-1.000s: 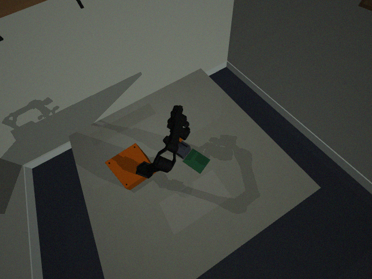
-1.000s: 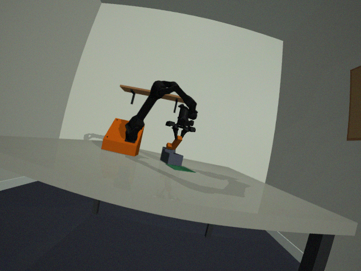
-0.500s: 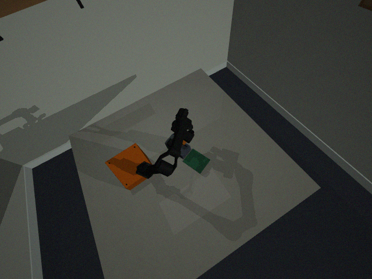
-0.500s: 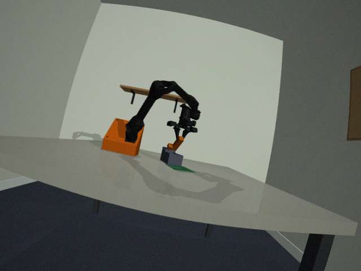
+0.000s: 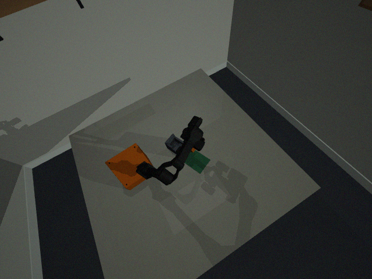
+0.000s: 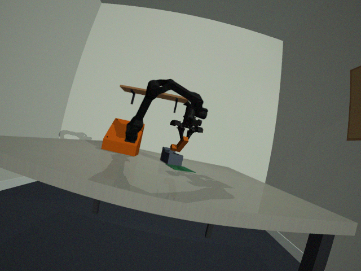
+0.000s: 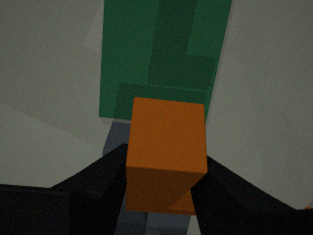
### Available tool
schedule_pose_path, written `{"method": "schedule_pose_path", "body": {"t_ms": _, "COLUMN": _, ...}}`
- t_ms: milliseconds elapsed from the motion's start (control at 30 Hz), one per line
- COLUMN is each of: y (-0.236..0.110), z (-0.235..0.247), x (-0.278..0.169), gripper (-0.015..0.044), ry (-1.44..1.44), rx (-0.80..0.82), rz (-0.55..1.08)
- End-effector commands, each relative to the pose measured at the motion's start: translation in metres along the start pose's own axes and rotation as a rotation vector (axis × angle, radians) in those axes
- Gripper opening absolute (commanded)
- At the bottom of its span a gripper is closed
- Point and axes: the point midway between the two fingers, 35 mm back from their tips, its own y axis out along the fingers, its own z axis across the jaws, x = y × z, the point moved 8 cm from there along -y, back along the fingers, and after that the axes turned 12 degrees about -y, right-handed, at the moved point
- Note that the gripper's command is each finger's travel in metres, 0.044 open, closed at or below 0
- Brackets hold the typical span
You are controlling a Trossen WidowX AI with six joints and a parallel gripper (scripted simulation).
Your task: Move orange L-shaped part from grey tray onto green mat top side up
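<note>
My gripper (image 6: 184, 136) (image 7: 159, 156) is shut on the orange L-shaped part (image 6: 179, 144) (image 7: 166, 147) and holds it in the air, hanging tilted with its L end lowest. The part is above the edge between the grey tray (image 5: 173, 143) (image 6: 172, 156) (image 7: 115, 137) and the green mat (image 5: 197, 162) (image 6: 181, 167) (image 7: 161, 54). In the wrist view the mat fills the top of the picture and only a strip of tray shows under the part. In the top view the arm hides most of the part.
The arm's orange base block (image 5: 126, 165) (image 6: 120, 143) stands on the table to the left of the tray. A wooden shelf (image 6: 136, 91) hangs on the back wall. The table edge (image 6: 203, 215) runs along the front.
</note>
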Motion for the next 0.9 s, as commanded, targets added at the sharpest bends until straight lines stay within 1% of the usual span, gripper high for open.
{"method": "schedule_pose_path", "body": {"t_ms": 0, "y": -0.004, "z": -0.008, "x": 0.02, "gripper": 0.0, "ry": 0.007, "rx": 0.012, "rz": -0.007}}
{"method": "schedule_pose_path", "body": {"t_ms": 233, "y": -0.004, "z": -0.019, "x": 0.052, "gripper": 0.0, "ry": 0.007, "rx": 0.012, "rz": -0.009}}
{"method": "schedule_pose_path", "body": {"t_ms": 467, "y": -0.002, "z": -0.019, "x": 0.053, "gripper": 0.0, "ry": 0.007, "rx": 0.012, "rz": -0.009}}
{"method": "schedule_pose_path", "body": {"t_ms": 867, "y": 0.017, "z": -0.019, "x": 0.054, "gripper": 0.0, "ry": 0.008, "rx": 0.012, "rz": -0.009}}
